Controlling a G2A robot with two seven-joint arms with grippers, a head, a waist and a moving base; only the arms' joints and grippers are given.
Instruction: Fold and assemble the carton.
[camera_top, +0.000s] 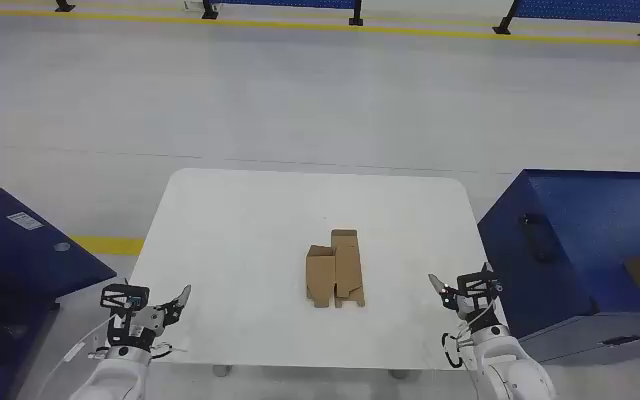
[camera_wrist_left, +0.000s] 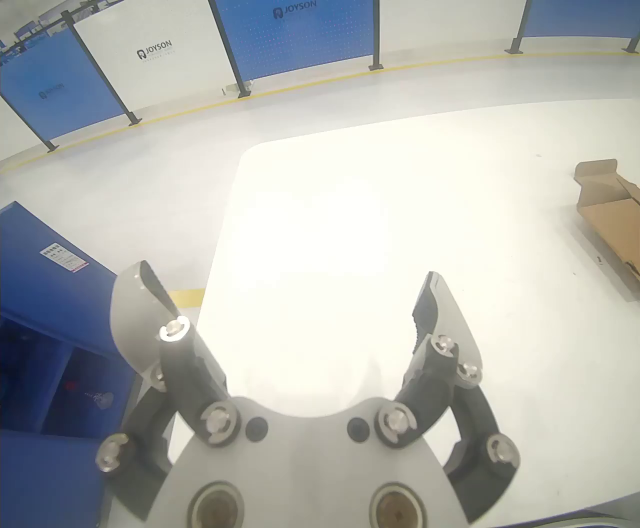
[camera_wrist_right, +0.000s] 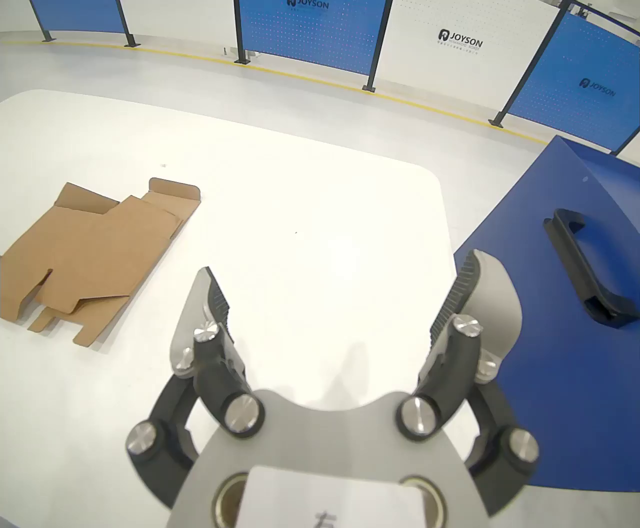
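A flattened brown carton (camera_top: 334, 268) lies unfolded on the white table (camera_top: 240, 230), a little right of its middle, flaps spread flat. The right wrist view shows the carton (camera_wrist_right: 95, 250) whole; one end of the carton (camera_wrist_left: 607, 210) shows in the left wrist view. My left gripper (camera_top: 150, 303) hovers open at the table's near left corner, well away from the carton. My right gripper (camera_top: 462, 287) is open at the near right edge, also apart from it. The left gripper (camera_wrist_left: 287, 290) and the right gripper (camera_wrist_right: 340, 277) both hold nothing.
A blue bin (camera_top: 570, 255) with a black handle (camera_wrist_right: 585, 267) stands close against the table's right side. Another blue bin (camera_top: 40, 260) stands off the left side. Blue and white partition panels (camera_wrist_right: 450, 40) line the far floor.
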